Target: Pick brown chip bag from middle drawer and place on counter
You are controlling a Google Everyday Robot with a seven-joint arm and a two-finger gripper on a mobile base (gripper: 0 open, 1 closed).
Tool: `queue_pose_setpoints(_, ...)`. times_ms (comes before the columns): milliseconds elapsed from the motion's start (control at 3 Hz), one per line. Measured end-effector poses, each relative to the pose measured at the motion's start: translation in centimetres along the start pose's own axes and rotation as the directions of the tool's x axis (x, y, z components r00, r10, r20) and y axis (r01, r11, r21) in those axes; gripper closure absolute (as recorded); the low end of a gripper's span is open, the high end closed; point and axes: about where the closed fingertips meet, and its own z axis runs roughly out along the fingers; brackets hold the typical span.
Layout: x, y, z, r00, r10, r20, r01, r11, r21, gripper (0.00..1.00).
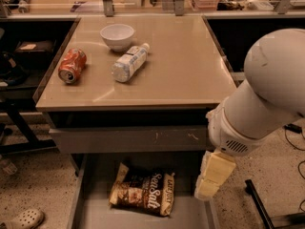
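At the lower left of the frame a pale clog lies on the speckled floor. Above it, on the left part of the counter, an orange soda can lies on its side. To its right and further back stands a white bowl, upright. Just below and right of the bowl a clear bottle with a white cap lies tilted, cap pointing to the upper right, apart from both can and bowl.

Under the counter's front edge runs a grey drawer front with pale scratch marks. Below that, the middle drawer is pulled out. The brown chip bag lies flat on its floor near the centre, its white script facing up and one pale yellow end toward the drawer's left wall.

Right of the bag, my gripper hangs pointing down over the drawer's right side, beside the bag and not touching it. Whether it is spread or pressed together I cannot tell. My white arm rises from it to the upper right, covering the counter's right front corner.
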Motion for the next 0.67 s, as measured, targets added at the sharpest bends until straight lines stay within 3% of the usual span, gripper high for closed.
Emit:
queue_pose_setpoints(333, 0.1, 0.0, 0.0, 1.0, 0.001, -0.001, -0.001, 1.0, -0.001, 0.0)
queue_pose_setpoints(667, -0.6, 1.4, 3.2, 1.0, -0.002, -0.007, 0.002, 0.9998, -0.018, 0.0)
